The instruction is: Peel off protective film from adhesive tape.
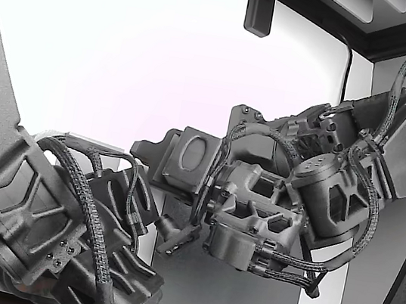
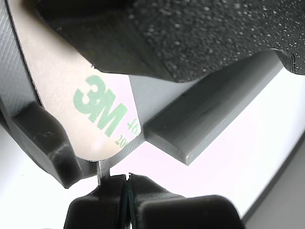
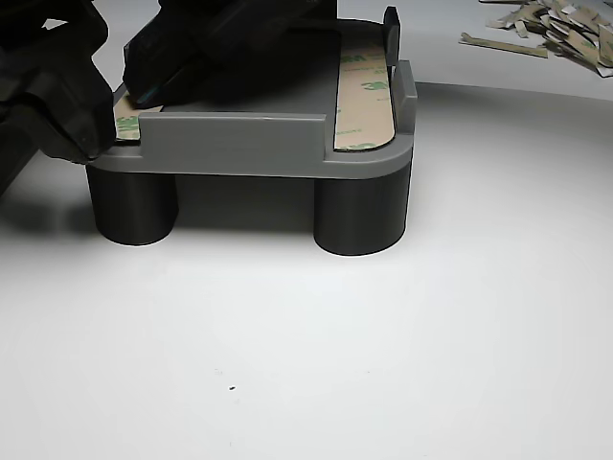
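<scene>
1. The hand [image 3: 105, 134] is sitting at the left corner of the grey fixture [image 3: 249, 144], clenched on the film [image 2: 102, 169] edge of one tape [image 2: 90, 114] strip.
2. Another strip [image 3: 366, 101] is lying along the fixture's right edge.
3. Film scraps [image 3: 551, 34] are lying at the counter's [image 3: 383, 335] far right corner.

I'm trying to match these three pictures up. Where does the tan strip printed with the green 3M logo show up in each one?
Exterior view: not visible; the two arms hide the work.
Wrist view: the 3M strip fills the middle, lying on the grey part, its rounded end just above the gripper.
Other view: one strip lies along the part's right side; a second strip peeks out at the left.
Shared landmark: the grey part's raised rib.
</scene>
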